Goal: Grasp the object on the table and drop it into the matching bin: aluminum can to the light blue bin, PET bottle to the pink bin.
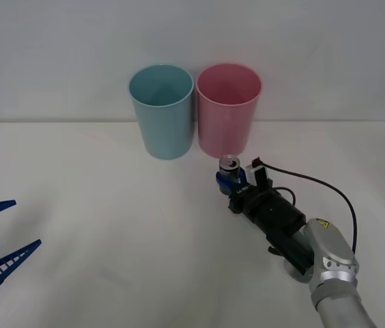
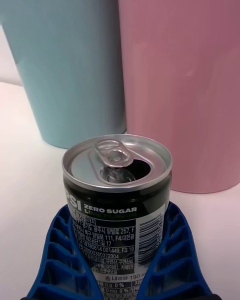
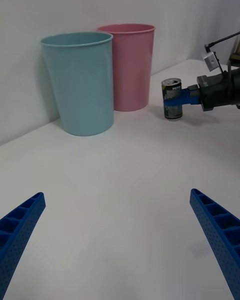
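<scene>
The aluminum can [image 1: 229, 166] stands upright on the white counter [image 1: 110, 232], just in front of the pink bin [image 1: 228, 109] and close to its base. Its silver top carries a pull tab, and the opening beneath the tab is already punched through; the dark label reads "ZERO SUGAR".

The right gripper [image 1: 229, 179] reaches in from the side of the can away from the pink bin and pinches the can's lower body, one blue ribbed finger [image 2: 62, 260] pressed against each flank. In the left wrist view the can [image 3: 172, 99] sits level on the counter [image 3: 120, 180] with the right gripper [image 3: 174, 101] wrapped round its middle.

The light blue bin [image 1: 162, 111] stands right beside the pink bin, on the side toward the robot's left, their walls almost touching. Both bins are upright with rims open.

The left gripper [image 1: 1, 236] hangs well away from the pink bin, near the counter's left edge, its fingers [image 3: 20, 230] spread wide apart with nothing between them.
</scene>
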`<act>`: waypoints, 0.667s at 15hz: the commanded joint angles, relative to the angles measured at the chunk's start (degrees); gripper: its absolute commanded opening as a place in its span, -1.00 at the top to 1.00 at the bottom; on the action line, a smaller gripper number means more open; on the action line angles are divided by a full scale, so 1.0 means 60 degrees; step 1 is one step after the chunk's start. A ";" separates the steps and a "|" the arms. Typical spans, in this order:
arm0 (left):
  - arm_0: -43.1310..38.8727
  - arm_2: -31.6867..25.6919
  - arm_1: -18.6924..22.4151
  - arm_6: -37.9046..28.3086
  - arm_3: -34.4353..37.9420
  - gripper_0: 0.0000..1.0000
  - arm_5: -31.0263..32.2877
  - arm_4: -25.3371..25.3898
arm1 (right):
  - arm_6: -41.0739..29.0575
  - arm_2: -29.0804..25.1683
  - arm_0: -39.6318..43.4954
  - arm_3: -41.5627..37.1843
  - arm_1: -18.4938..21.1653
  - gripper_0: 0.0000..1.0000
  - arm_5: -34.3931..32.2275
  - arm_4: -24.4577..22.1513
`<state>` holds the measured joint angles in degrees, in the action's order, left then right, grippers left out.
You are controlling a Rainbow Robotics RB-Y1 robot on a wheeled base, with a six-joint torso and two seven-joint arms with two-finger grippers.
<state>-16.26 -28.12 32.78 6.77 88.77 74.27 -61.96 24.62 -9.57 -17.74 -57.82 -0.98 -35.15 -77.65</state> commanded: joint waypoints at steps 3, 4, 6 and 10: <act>0.0000 0.0000 0.0000 0.0000 0.0000 -1.00 0.0000 0.0000 | -0.0075 0.0086 0.0085 -0.0002 0.0251 1.00 -0.0470 0.0638; 0.0000 0.0000 0.0000 0.0000 0.0000 -1.00 0.0000 0.0000 | -0.0119 0.0130 0.0144 -0.0017 0.0470 1.00 -0.0719 0.0916; 0.0000 0.0000 0.0000 0.0000 0.0000 -1.00 0.0000 0.0000 | -0.0236 0.0218 0.0466 -0.0500 0.0881 1.00 -0.0968 0.1268; 0.0000 0.0000 0.0000 0.0000 0.0000 -1.00 0.0000 0.0000 | -0.1349 0.0921 0.1638 -0.2331 0.1598 1.00 -0.0792 0.2073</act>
<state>-16.26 -28.13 32.78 6.77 88.77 74.27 -61.96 17.88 -4.88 -9.33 -69.37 7.85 -40.40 -66.10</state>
